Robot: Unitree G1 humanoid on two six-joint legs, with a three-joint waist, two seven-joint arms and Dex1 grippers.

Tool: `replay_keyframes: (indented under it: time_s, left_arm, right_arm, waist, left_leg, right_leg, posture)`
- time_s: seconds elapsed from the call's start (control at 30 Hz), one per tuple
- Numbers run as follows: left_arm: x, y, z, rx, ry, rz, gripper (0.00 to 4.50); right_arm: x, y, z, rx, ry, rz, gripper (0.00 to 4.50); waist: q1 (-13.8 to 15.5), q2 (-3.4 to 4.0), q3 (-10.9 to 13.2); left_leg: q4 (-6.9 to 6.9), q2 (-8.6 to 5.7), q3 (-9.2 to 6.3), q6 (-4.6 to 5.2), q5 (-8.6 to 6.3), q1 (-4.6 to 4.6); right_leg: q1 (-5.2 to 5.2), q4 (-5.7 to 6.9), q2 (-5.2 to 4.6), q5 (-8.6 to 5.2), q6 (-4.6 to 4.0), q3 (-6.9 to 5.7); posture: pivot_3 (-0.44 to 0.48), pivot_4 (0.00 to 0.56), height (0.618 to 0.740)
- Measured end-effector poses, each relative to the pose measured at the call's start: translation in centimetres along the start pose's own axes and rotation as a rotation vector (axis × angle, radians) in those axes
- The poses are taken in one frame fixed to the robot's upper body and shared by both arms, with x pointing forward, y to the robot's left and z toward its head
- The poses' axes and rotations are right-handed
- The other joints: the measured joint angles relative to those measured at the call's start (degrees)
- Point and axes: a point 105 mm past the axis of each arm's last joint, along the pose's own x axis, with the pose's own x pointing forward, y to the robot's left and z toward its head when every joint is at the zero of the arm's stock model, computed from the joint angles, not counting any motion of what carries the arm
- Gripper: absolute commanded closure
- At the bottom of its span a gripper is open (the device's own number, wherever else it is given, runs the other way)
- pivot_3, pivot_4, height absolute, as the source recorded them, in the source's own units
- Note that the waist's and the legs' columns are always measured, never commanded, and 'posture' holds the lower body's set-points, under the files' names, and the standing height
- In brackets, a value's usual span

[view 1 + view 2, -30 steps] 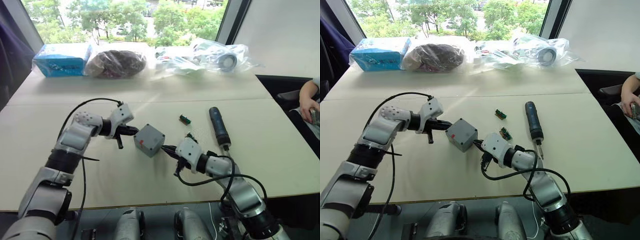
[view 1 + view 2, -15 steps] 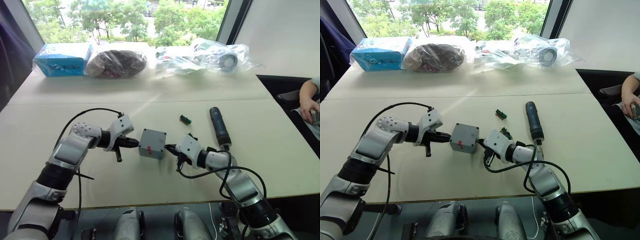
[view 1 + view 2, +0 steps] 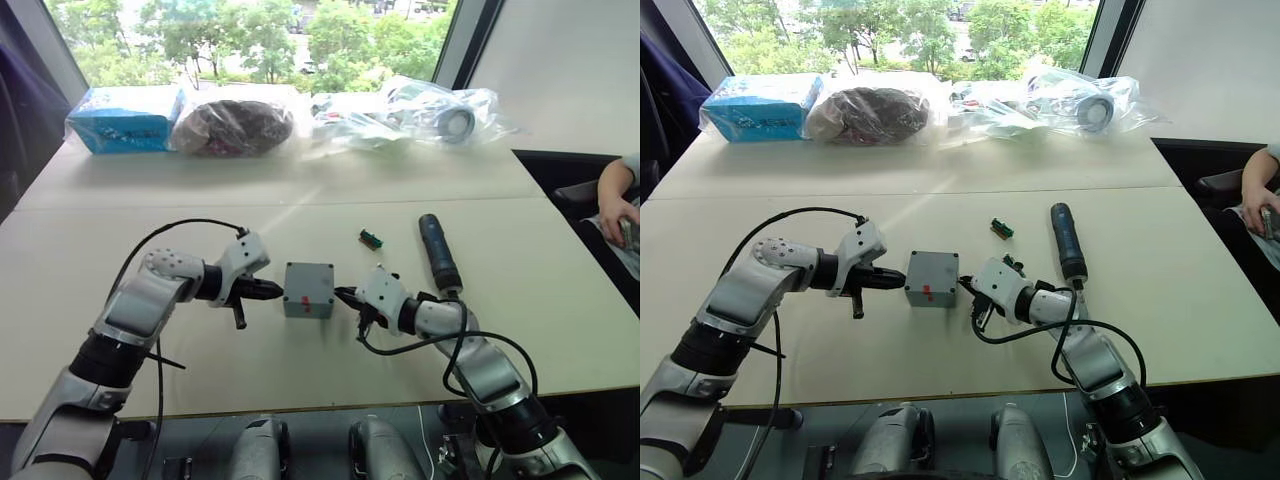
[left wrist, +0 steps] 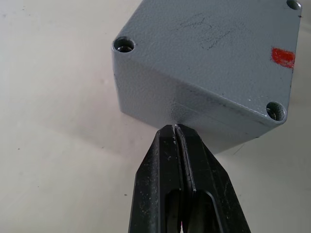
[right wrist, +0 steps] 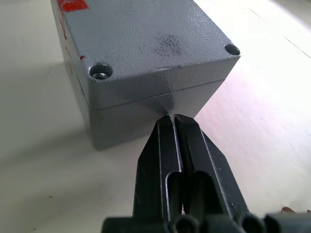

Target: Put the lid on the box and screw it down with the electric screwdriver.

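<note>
The grey box stands on the table between my two grippers, with the lid sitting on it. In the wrist views the lid shows corner screw holes and a red mark, and a seam divides it from the box. My left gripper is shut, its tip touching the box's left side. Shut as well, my right gripper has its tip against the box's right side. The electric screwdriver lies flat on the table beyond my right arm.
Two small green-brown parts lie between the box and the screwdriver. Along the far edge sit a blue packet, a bag of dark material and clear plastic bags. A person's hand is at the right edge.
The box has turned from a diagonal stance to sit square on the table. Both shut grippers stayed against its sides, shifting a little with it.
</note>
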Motion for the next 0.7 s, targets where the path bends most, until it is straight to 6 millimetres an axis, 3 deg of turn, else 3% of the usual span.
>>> replay_keyframes:
  time_s: [0.1,0.2,0.33,0.43,0.57,0.6,0.7]
  left_arm:
    - [-1.7,1.7,1.1,-0.073,-0.078,0.071,4.5]
    - [-4.5,3.3,3.9,-0.093,-0.225,0.155,4.5]
    - [-5.7,2.9,7.3,-0.071,-0.34,0.125,4.5]
    - [-4.9,1.4,8.6,-0.045,-0.336,0.036,4.5]
    - [-3.0,-1.6,9.1,0.056,-0.272,-0.095,4.5]
    - [-2.7,-2.1,9.0,0.087,-0.253,-0.115,4.5]
    - [-2.1,-3.0,8.5,0.161,-0.195,-0.153,4.5]
  right_arm:
    - [-1.7,-1.6,0.7,0.033,-0.021,-0.099,4.46]
    - [-4.0,-2.7,1.2,0.083,-0.045,-0.174,4.46]
    - [-6.6,-3.7,1.9,0.205,-0.081,-0.242,4.46]
    - [-7.7,-4.6,1.0,0.262,-0.036,-0.291,3.75]
    - [-7.8,-4.8,-0.4,0.326,0.026,-0.287,1.97]
    - [-7.7,-4.8,-0.7,0.341,0.039,-0.287,1.75]
    - [-7.4,-4.9,-1.2,0.39,0.062,-0.276,0.52]
  waist:
    - [0.1,-0.01,0.0]
    - [0.1,-0.01,0.0]
    - [0.1,-0.01,0.0]
    - [0.1,0.0,0.0]
    - [-0.1,0.0,0.0]
    - [-0.2,0.01,0.0]
    - [-0.1,0.04,0.0]
  left_leg:
    - [0.02,0.0,-0.04,0.0,0.0,-0.04]
    - [0.03,0.0,-0.04,0.0,0.0,-0.05]
    - [0.06,-0.01,-0.04,0.0,0.0,-0.05]
    - [0.08,-0.02,-0.03,0.0,0.0,-0.05]
    - [0.05,-0.03,-0.03,0.0,0.0,-0.05]
    - [0.05,-0.04,-0.02,0.0,0.0,-0.05]
    - [0.04,-0.03,-0.03,0.0,0.0,-0.05]
  right_leg:
    - [-0.02,0.01,0.0,0.01,0.01,-0.01]
    - [-0.01,-0.01,-0.02,0.07,0.13,-0.01]
    - [0.01,0.01,-0.01,0.09,0.15,-0.02]
    - [0.03,0.01,-0.01,0.05,0.06,-0.01]
    - [0.0,0.0,0.05,0.02,0.01,0.0]
    - [0.0,-0.01,0.06,0.02,0.01,0.0]
    - [-0.03,0.0,0.07,0.01,-0.01,0.01]
  posture:
    - [0.0,0.15,0.74]
    - [0.0,0.15,0.74]
    - [0.0,0.15,0.74]
    - [0.0,0.15,0.74]
    - [0.0,0.15,0.74]
    - [0.0,0.15,0.74]
    - [0.0,0.15,0.74]
